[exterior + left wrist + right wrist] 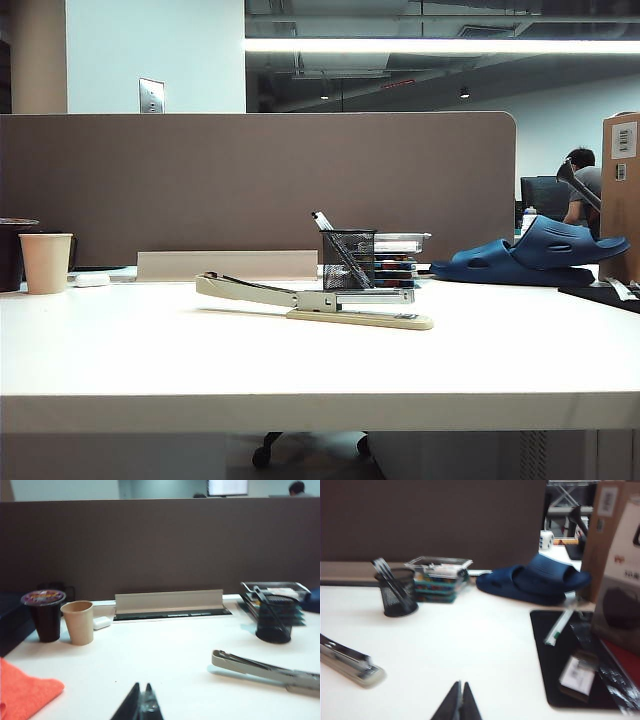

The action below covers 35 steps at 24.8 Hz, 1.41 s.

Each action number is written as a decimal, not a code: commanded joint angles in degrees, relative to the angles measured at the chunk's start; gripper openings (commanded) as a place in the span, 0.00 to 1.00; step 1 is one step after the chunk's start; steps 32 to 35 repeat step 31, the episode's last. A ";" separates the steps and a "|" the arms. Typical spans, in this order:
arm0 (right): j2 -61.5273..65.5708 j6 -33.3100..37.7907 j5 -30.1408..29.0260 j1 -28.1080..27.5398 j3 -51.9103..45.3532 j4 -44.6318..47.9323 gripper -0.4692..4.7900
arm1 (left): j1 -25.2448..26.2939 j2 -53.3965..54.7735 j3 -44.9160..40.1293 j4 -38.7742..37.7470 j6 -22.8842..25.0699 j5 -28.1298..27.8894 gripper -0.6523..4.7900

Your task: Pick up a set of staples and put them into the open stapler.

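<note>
Stapler [318,299], long and cream with a silver magazine, lies flat on the white table [300,370] with its slim arm swung wide open, reaching out past the base. No loose strip of staples can be made out anywhere in the three views.

Just behind the stapler stands a black mesh pen holder [347,260] with a few pens leaning in it. Touching the holder, on the side away from the stapler's arm tip, is a stack of clear trays [399,257] with coloured items inside; what they are cannot be told. Further out on that side, a pair of dark blue slippers [528,256] rests one on the other, near a cardboard box [621,190] and a black mat [572,660] with a pen and small cards on it.

Well apart from the stapler, beyond its arm tip, a beige paper cup [46,262] stands upright beside a dark cup with a printed lid [44,614]; the paper cup's contents are not visible. An orange cloth [22,692] lies nearer the camera.

The left gripper [141,705] hangs over bare table short of the stapler's arm tip, fingers pressed together on nothing. The right gripper [458,702] sits over bare table beside the stapler's base end, likewise pressed together and empty.
</note>
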 commanded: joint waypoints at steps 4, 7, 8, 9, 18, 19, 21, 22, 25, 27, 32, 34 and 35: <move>-0.28 -1.20 1.46 -0.04 -5.22 6.10 0.07 | -0.09 0.00 -5.01 9.35 -2.82 -1.57 0.11; -0.26 -2.62 3.30 -0.07 -5.97 6.38 0.07 | -0.09 0.00 -5.97 9.11 -2.49 -1.62 0.11; -0.24 -2.62 3.98 -0.04 -5.97 6.40 0.07 | -0.09 0.00 -5.97 8.79 -1.90 -1.60 0.11; -0.26 -2.64 4.33 -0.04 -5.97 6.51 0.07 | -0.09 0.00 -5.97 8.79 -1.73 -1.60 0.11; -0.28 -2.38 4.20 -0.09 -5.95 6.78 0.07 | -0.04 0.00 -5.97 7.65 -3.63 -1.14 0.11; -0.28 -2.38 4.20 -0.15 -5.95 6.75 0.07 | -0.04 0.00 -5.97 7.54 -3.63 -1.16 0.11; -0.28 -2.38 4.20 -0.15 -5.95 6.75 0.07 | -0.04 0.00 -5.97 7.23 -3.63 -1.14 0.11; -0.28 -2.38 4.20 -0.15 -5.95 6.75 0.07 | -0.04 0.00 -5.97 7.17 -3.63 -1.16 0.11; -0.28 -2.38 4.20 -0.15 -5.95 6.75 0.07 | -0.04 0.00 -5.97 6.91 -3.63 -1.14 0.11; -0.28 -2.38 4.20 -0.15 -5.95 6.75 0.07 | -0.04 0.00 -5.97 6.71 -3.63 -1.14 0.11; -0.28 -2.38 4.20 -0.15 -5.95 6.75 0.07 | -0.04 0.00 -5.97 6.71 -3.63 -1.16 0.11; -0.28 -2.38 4.20 -0.15 -5.95 6.75 0.07 | -0.04 0.00 -5.97 6.71 -3.63 -1.16 0.11; -0.28 -2.38 4.20 -0.15 -5.95 6.75 0.07 | -0.04 0.00 -5.97 6.71 -3.63 -1.16 0.11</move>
